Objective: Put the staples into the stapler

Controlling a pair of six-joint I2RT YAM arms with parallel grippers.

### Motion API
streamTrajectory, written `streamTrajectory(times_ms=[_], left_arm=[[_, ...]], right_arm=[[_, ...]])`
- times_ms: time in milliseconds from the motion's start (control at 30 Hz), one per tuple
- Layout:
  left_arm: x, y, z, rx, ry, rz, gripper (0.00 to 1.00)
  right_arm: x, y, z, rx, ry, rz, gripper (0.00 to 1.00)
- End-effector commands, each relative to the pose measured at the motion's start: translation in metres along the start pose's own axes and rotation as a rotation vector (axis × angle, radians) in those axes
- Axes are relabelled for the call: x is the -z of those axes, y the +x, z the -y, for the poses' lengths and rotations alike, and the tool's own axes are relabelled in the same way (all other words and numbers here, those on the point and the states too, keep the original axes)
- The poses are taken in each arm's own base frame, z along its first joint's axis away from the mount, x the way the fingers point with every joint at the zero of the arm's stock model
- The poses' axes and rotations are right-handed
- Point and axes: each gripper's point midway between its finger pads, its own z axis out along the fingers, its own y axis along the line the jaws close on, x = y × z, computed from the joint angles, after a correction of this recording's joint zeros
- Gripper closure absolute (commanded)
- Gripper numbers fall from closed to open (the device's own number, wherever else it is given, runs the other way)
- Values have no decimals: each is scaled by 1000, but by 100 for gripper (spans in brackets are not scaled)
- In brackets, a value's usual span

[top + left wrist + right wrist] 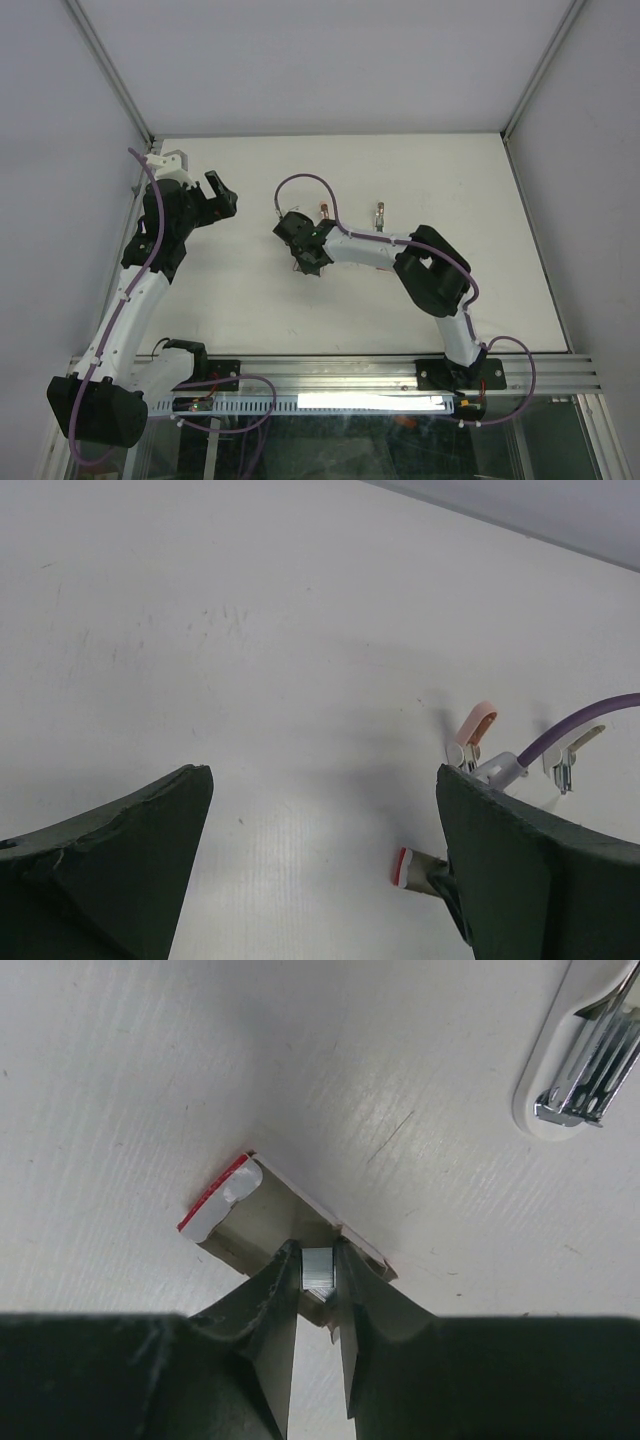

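Two staplers lie on the white table (500,200): a pink metal-jawed stapler (476,728) and a pale metal-jawed stapler (572,752). One is cut off in the right wrist view. One small white cardboard staples box (255,1222) with a red end flap lies open near the table's middle, hidden from above. The right gripper (317,1256) pinches a silver block of staples (318,1274) in it. The left gripper (322,775) gapes wide.
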Motion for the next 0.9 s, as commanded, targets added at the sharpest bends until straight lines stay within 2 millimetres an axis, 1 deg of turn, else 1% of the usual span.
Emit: streamTrajectory(times_ms=[0, 233, 433, 533, 600, 700, 800, 867], left_arm=[[4, -14, -3, -16, -9, 58, 1], [4, -14, -2, -14, -3, 55, 1], [5, -14, -2, -12, -2, 56, 1], [5, -14, -2, -14, -3, 57, 1], [6, -14, -2, -11, -4, 60, 1], [7, -15, -3, -8, -9, 68, 1], [9, -17, -3, -4, -14, 77, 1], [9, -18, -3, -4, -13, 79, 1]], right_arm=[[4, -22, -3, -6, 20, 57, 76], [2, -22, -2, -6, 30, 53, 75], [4, -23, -2, -7, 33, 55, 81], [10, -27, -2, -17, 26, 68, 87], [19, -33, -3, -28, 14, 86, 87], [44, -48, 2, -45, 13, 128, 88], [71, -63, 19, -74, 33, 177, 88], [81, -66, 35, -105, 46, 186, 88]])
